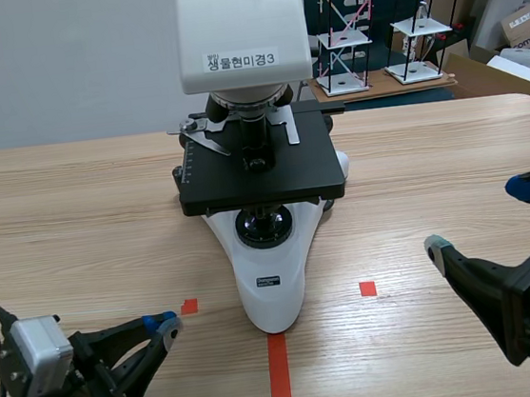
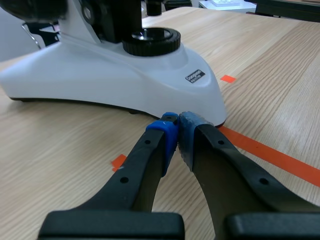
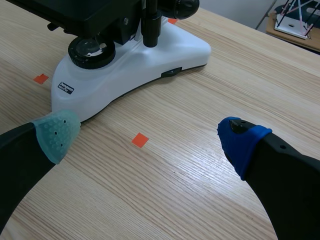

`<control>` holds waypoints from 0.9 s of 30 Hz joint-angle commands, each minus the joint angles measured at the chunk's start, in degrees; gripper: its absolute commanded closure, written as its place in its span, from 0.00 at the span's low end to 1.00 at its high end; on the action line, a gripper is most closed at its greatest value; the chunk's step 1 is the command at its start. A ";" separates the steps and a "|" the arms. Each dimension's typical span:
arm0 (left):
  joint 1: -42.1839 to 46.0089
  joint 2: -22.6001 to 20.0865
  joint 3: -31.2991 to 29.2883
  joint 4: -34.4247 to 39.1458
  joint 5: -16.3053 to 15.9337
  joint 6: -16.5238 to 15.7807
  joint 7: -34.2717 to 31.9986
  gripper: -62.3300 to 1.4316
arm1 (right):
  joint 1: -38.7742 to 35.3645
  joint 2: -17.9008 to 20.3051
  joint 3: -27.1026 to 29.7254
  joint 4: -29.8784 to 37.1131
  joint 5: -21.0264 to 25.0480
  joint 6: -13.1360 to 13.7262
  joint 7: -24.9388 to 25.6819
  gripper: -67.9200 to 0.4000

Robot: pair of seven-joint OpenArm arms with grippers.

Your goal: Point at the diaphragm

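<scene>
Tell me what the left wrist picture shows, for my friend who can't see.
The left gripper, shut with its pads together, sits low over the wooden table, just short of the white microscope base. An orange-red tape line runs beside it.

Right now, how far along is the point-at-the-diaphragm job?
Done: the left gripper is shut into a pointer, tips low by the front edge of the microscope base. In hand: no pointing yet; it aims at the base, not under the stage. Left: raise and aim at the diaphragm, hidden below the stage. The right gripper sits open, apart.
</scene>
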 commanded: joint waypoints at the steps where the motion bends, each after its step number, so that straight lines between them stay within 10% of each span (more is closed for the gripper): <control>1: -1.25 1.05 0.85 -0.24 -0.83 0.13 -1.79 0.95 | 0.02 0.44 0.48 0.74 0.63 0.02 1.03 0.11; 27: -6.82 5.62 8.87 -3.52 -12.90 4.00 -6.38 0.95 | 0.02 0.44 0.48 0.74 0.63 0.02 1.03 0.11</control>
